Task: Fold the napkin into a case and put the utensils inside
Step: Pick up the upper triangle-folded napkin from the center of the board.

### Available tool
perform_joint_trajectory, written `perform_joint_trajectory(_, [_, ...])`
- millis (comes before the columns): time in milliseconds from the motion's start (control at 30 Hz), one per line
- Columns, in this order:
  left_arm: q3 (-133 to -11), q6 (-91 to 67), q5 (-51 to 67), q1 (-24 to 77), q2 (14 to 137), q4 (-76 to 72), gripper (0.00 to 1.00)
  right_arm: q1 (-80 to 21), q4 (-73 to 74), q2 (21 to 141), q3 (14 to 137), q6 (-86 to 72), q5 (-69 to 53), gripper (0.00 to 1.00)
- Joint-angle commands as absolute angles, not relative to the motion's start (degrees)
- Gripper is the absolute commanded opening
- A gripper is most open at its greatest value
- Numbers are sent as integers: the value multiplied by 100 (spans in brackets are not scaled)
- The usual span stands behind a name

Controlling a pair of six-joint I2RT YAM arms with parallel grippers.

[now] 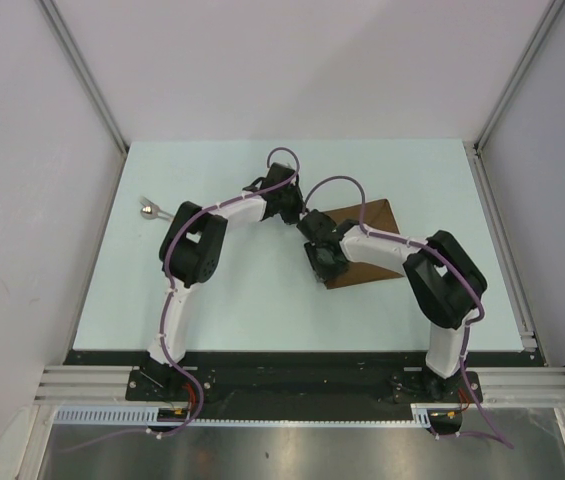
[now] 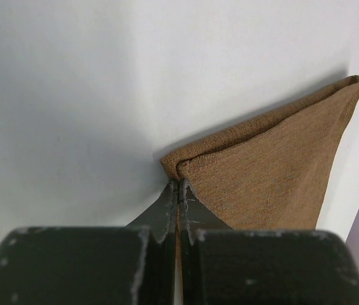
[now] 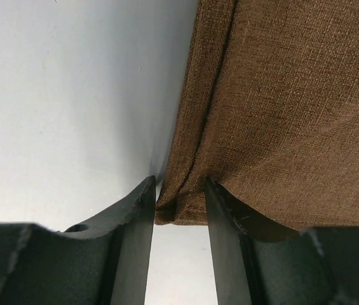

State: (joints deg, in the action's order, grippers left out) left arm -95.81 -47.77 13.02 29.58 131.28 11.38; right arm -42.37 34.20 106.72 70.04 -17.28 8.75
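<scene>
The dark-brown napkin [image 1: 374, 222] lies right of the table's middle, partly under my right arm. My left gripper [image 1: 302, 217] is at its far-left corner. In the left wrist view the gripper [image 2: 179, 185] is shut on that corner, and the napkin [image 2: 274, 171] lies flat with a narrow fold along its edge. My right gripper [image 1: 324, 268] is at the near-left corner. In the right wrist view the jaws [image 3: 179, 187] stand narrowly apart, with the napkin's [image 3: 281, 114] bunched corner touching both fingers. One utensil [image 1: 150, 208] with a silver head lies at the far left. No case shows.
The pale table [image 1: 262, 310] is walled by white panels on the left, back and right. A metal rail [image 1: 507, 260] runs along its right edge. The two arm bases sit on the black strip at the near edge.
</scene>
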Motion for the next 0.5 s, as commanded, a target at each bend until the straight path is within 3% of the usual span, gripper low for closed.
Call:
perform_joint_trajectory(0, [-9615, -4772, 1494, 2892, 13113, 1028, 1, -4438, 3726, 10907, 7145, -1819, 1423, 41])
perform_joint_trajectory(200, [-9624, -4720, 1538, 2857, 13104, 1046, 3, -4631, 3937, 11276, 7198, -1960, 1968, 31])
perform_joint_trajectory(400, [-9729, -4544, 1556, 2839, 13078, 1203, 13, -4676, 3894, 11321, 7269, -1881, 2084, 5])
perform_joint_trajectory(467, [-9852, -4404, 1530, 2839, 13061, 1343, 18, -4658, 3701, 11146, 7260, -1802, 1969, 0])
